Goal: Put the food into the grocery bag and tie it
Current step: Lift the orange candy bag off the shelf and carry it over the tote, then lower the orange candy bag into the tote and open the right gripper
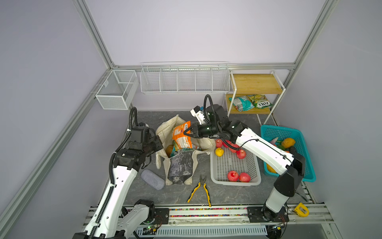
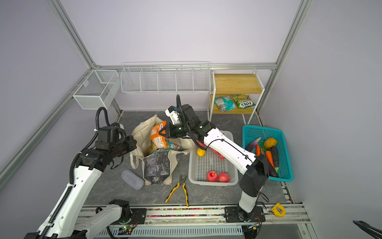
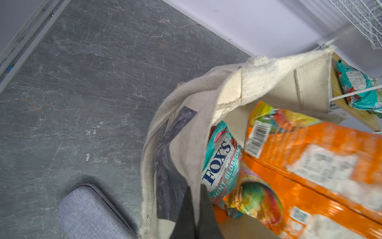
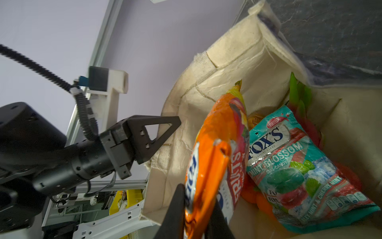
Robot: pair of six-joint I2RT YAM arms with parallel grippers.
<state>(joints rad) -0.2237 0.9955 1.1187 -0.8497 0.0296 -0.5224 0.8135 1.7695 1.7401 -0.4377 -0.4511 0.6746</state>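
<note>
The orange FOX'S packet (image 1: 182, 135) is held in the open mouth of the grocery bag (image 1: 165, 126), which stands on the tabletop (image 1: 144, 118) left of centre in both top views. The packet's long axis is roughly upright and slightly tilted. Its lower end is sunk below the bag's rim, while its upper part is seen above it. It is clamped at its edge on the right arm's side by the right end effector (image 1: 186, 132), whose fingers (image 4: 173, 211) are closed on the crinkled film in the right wrist view. The packet thus lies directly ahead of that end effector with the bag's interior beneath. The coming move is therefore judged to be a short lowering and a release.

The rim on the left arm's side is pinched by the left end effector (image 3: 195, 214), which is closed with cream cloth between its fingers, and the mouth is held open by it. Inside, a teal FOX'S packet (image 4: 299, 169) is seen, with a dragon fruit (image 4: 299, 93) behind it and something orange beneath.

Whether the orange packet's lower end touches the teal one cannot be told. The bag's floor is hidden, and the left end effector's tips are not seen in the top views. More food lies outside the bag: apples (image 1: 233, 175) in the white basket (image 1: 215, 178) and further packets (image 1: 241, 103) on the shelf (image 1: 256, 83).
</note>
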